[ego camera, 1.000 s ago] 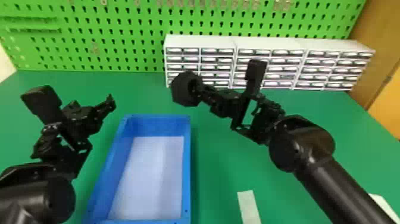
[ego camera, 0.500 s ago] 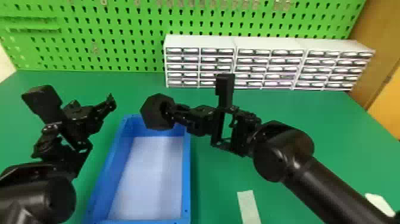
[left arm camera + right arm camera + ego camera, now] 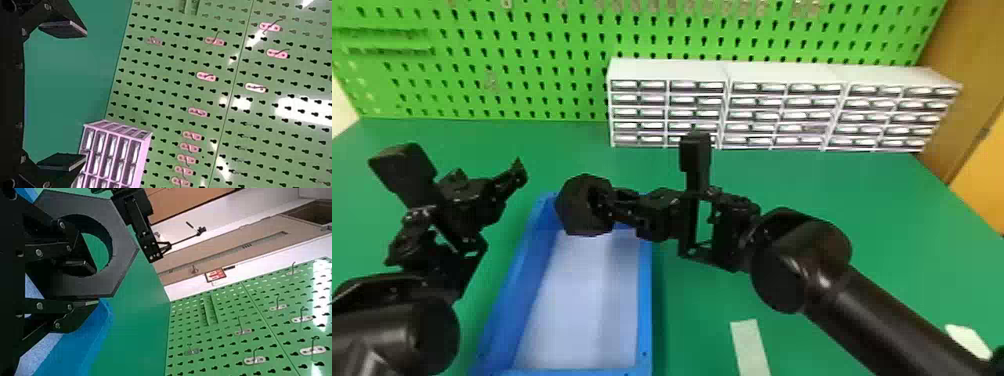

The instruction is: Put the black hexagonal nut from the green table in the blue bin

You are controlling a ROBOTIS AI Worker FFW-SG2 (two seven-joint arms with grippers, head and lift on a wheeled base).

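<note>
Nut [image 3: 574,210] shifted left above blue bin [image 3: 645,300], hole facing right gripper [image 3: 608,204], fingers pinching rim

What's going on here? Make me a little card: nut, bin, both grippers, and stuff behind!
Nut: black, hexagonal, round hole; above the far end of the blue bin
Bin: blue, whitish floor, on the green table
Right gripper: gripping the nut, one finger in its hole, one outside
Left gripper: open, left of the bin
Behind: white drawer cabinets, green pegboard

no text, label, brand, number or sign can be read.
</note>
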